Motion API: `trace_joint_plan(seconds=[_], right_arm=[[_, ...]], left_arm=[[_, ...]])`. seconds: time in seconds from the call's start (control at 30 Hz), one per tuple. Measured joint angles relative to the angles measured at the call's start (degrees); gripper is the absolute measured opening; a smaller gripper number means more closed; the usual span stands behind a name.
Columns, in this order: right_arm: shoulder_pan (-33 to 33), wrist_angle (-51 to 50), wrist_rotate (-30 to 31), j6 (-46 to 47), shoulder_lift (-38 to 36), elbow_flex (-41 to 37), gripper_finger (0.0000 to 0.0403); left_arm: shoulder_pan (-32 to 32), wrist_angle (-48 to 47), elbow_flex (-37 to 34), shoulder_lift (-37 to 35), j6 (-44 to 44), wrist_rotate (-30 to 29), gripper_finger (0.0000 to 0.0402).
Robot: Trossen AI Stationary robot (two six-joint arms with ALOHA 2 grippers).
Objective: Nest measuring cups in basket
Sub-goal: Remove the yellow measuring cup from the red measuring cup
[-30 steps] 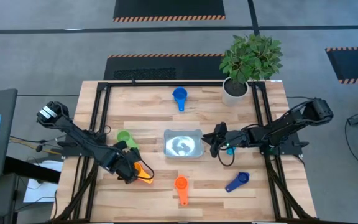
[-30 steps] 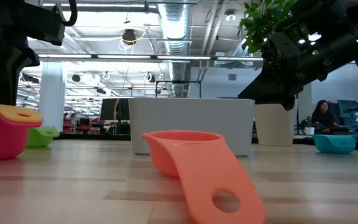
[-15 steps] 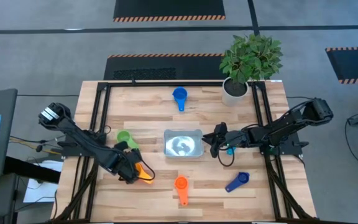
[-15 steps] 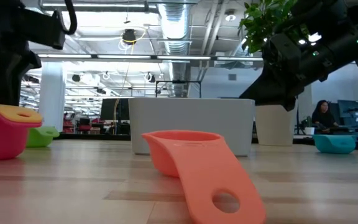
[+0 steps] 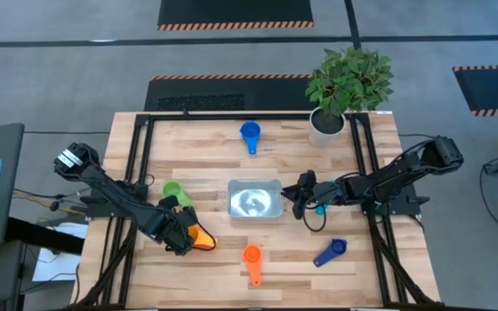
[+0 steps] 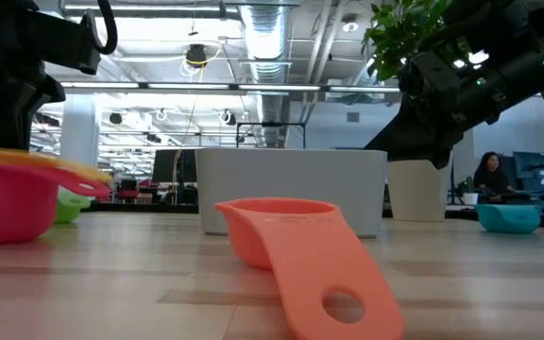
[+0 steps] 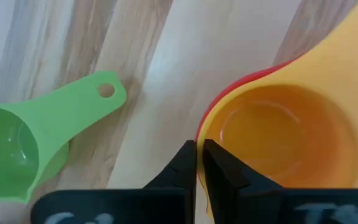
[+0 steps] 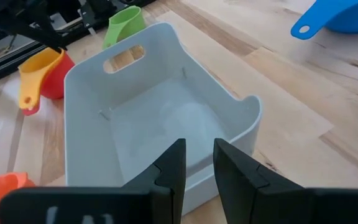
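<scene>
Down at about eight o'clock on the table (image 5: 258,142), the left gripper (image 5: 182,238) has its fingers pinched together on the rim of the yellow cup (image 7: 284,134), which sits nested inside the red cup (image 6: 8,200); the yellow handle reaches away toward the table's middle. Just beside it, toward nine o'clock, the green cup (image 5: 173,191) lies with its handle pointing toward the nested pair. At the centre sits the basket (image 8: 160,118), its long axis running three-to-nine, with no cup inside. The right gripper (image 5: 298,195) hovers at the basket's three o'clock end, fingers parted a little and holding nothing. The light blue cup (image 5: 250,134) rests near twelve o'clock, handle aimed at six. The orange cup (image 5: 252,257) lies at six o'clock, handle also toward six. The dark blue cup (image 5: 330,251) lies around five o'clock, its long axis slanting from bowl at upper right to handle at lower left. A potted plant (image 5: 346,84) stands at one o'clock.
</scene>
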Motion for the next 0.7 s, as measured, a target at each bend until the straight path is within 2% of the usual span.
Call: trace_joint_plan(seconds=[0.2,0.37,0.53,0.6,0.7], right_arm=[[0.0,-0.01,-0.02,-0.02,0.0,0.0,0.0108],[0.0,-0.02,-0.02,-0.02,0.0,0.0,0.0108],[0.0,-0.02,-0.02,-0.02,0.0,0.0,0.0108],[0.0,-0.02,-0.06,-0.02,0.0,0.0,0.0108],[0.0,-0.04,-1.24,-0.02,0.0,0.0,0.0108]], left_arm=[[0.0,-0.51,0.47,-0.04,0.05,0.27,0.0003],[0.0,-3.66,4.57,-0.06,2.87,-0.29,0.0003],[0.34,-7.89,8.96,-0.08,7.6,-3.22,0.0003],[0.89,-7.89,9.11,-0.1,9.77,-2.4,0.0003],[2.13,-5.61,6.59,-0.17,11.23,2.02,0.0002]])
